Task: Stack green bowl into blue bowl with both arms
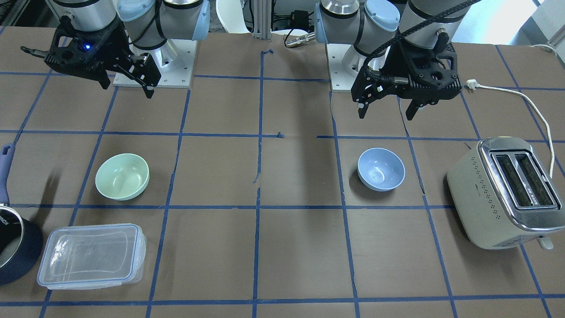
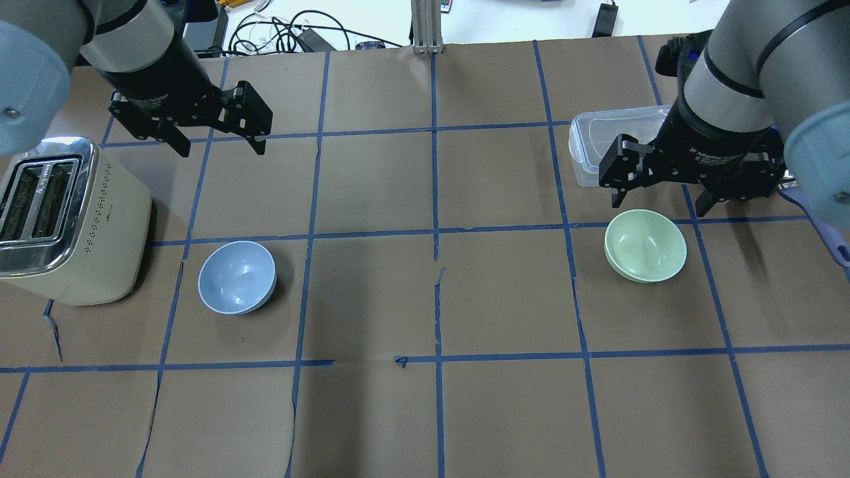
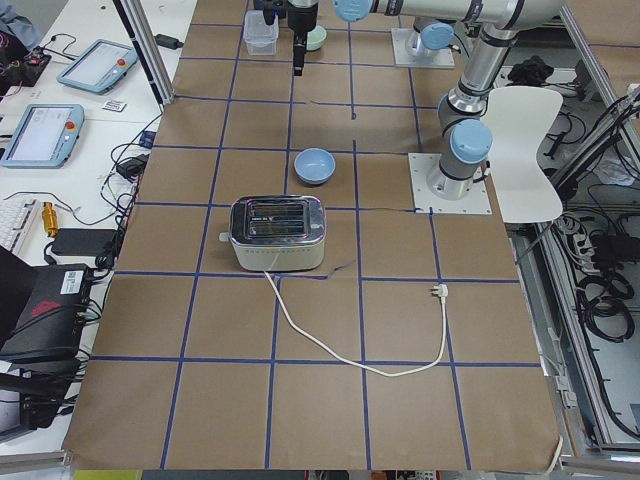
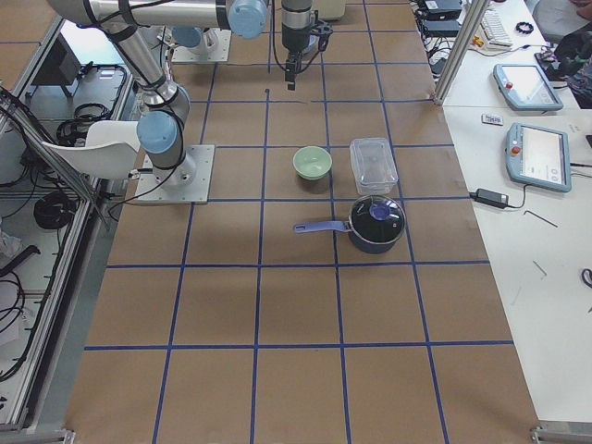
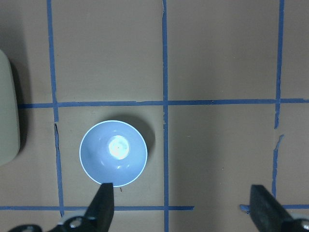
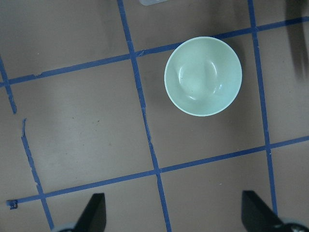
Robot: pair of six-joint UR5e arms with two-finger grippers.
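Overhead exterior: left claw (image 2: pixel 222 149) spread wide over the counter (image 2: pixel 505 299) near the blue bowl (image 2: pixel 236 277), right claw (image 2: pixel 661 202) likewise agape by the green bowl (image 2: pixel 645 245), bowls well apart.

This was a robotics lab. The bench (image 3: pixel 320 420) was papered brown and ruled into squares with blue tape (image 2: pixel 435 186). The left arm (image 3: pixel 470 95) and the right arm (image 4: pixel 143 79) stood bolted to white base plates (image 3: pixel 478 200) along its robot-side edge. Beyond the opposite edge, side tables carried teach pendants (image 4: pixel 538 157), and an aluminium post (image 2: pixel 425 26) rose at that edge's middle. Loose cables (image 3: pixel 600 300) lay beyond the robot-side edge. A toaster (image 3: pixel 277 232) and a pot (image 4: pixel 375 222) were among the household goods near the bench's two ends.
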